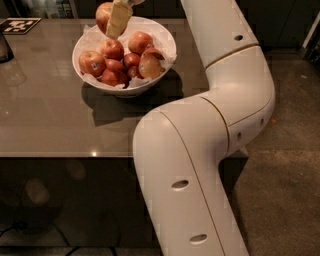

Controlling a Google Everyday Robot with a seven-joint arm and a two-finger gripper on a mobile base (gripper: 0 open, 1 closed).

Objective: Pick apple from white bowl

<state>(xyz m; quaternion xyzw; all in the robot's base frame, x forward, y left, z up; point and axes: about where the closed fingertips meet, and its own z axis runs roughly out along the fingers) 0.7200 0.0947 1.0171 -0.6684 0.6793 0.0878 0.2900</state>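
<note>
Now, camera view, the only one. The tool (112, 19) sits at the top edge of the frame, clamped on the apple (102, 13). One pale finger (120, 18) lies across the fruit's right side; the other is hidden behind it. The apple hangs above the far rim of the white bowl (107, 89), apart from the fruit below.

Progress, as a judgement: grasp made, apple out of the pile, so the pick looks essentially done. What is left is to carry it clear of the rim and keep the grip firm. A round, smooth apple could roll between the fingers if the hold is off-centre.

Bowl contents: crumpled white paper lining (89, 36), showing mostly at the back and left. Several apples remain, packed toward the front: a red one with a dark sticker (91, 62) at left, a paler yellow-orange one (151, 66) at right, and other red ones between.

The bowl rests on the grey tabletop (45, 120). The white arm (200, 170) fills the right foreground.
</note>
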